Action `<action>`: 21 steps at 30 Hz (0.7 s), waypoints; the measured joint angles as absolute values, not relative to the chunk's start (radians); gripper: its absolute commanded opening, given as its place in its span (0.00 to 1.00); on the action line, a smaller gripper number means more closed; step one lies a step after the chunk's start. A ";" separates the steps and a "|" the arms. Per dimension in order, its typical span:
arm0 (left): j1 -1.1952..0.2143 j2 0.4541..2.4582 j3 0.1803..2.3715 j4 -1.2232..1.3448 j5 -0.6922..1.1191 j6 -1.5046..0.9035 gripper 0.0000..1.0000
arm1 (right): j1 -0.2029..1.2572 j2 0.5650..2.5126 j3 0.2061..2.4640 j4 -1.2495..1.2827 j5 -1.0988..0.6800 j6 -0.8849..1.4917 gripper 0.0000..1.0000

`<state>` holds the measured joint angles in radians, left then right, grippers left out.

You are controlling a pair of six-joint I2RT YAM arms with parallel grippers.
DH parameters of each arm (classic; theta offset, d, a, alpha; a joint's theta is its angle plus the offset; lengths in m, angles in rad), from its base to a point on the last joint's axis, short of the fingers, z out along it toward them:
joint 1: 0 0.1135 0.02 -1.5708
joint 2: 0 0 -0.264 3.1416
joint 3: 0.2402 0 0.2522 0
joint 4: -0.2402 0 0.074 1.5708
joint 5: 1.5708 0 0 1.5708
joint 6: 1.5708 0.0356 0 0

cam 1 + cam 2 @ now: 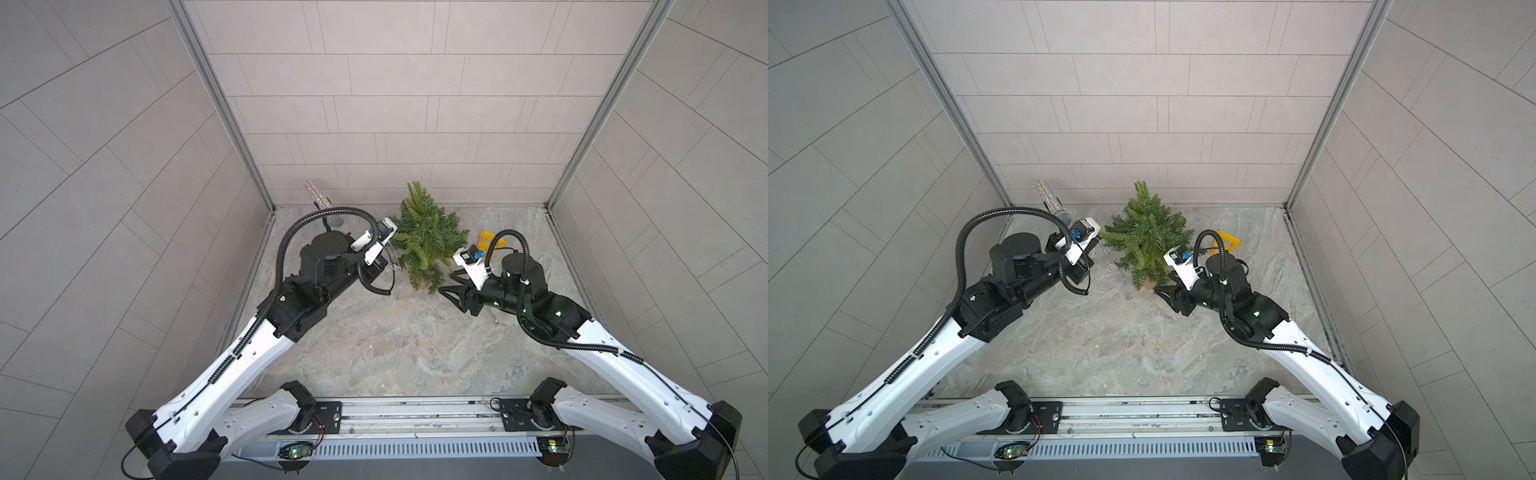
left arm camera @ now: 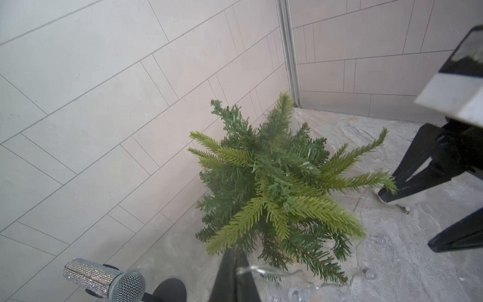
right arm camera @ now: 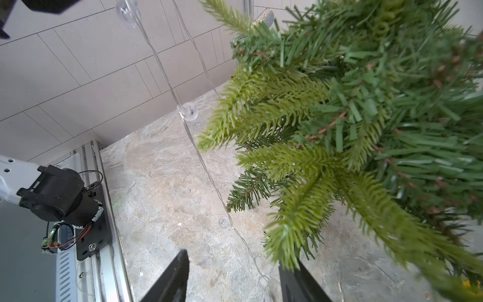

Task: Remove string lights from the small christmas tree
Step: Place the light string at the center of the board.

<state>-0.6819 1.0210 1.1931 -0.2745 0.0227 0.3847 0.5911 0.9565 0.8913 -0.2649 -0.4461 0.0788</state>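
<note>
String lights [image 3: 188, 112] — pinched in left hand [image 2: 233, 255] (shut tight) | right hand [image 3: 235, 257] parted — beside tree [image 1: 428, 239]

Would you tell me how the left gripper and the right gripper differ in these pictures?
The left gripper is shut, pinching the string lights; the right gripper is open, gripping nothing. The left gripper sits on the microphone side of the tree, the right gripper on the opposite side. Both are close to the tree.
</note>
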 measured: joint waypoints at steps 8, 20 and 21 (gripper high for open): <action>-0.673 1.022 1.249 -0.280 -0.012 0.443 0.00 | 0.591 0.957 0.891 -0.265 -0.449 0.073 0.55; -0.663 0.878 1.246 -0.448 -0.022 0.414 0.00 | 0.591 0.953 0.891 -0.278 -0.428 0.064 0.54; -0.663 0.849 1.239 -0.463 -0.019 0.397 0.00 | 0.591 0.953 0.891 -0.279 -0.421 0.064 0.53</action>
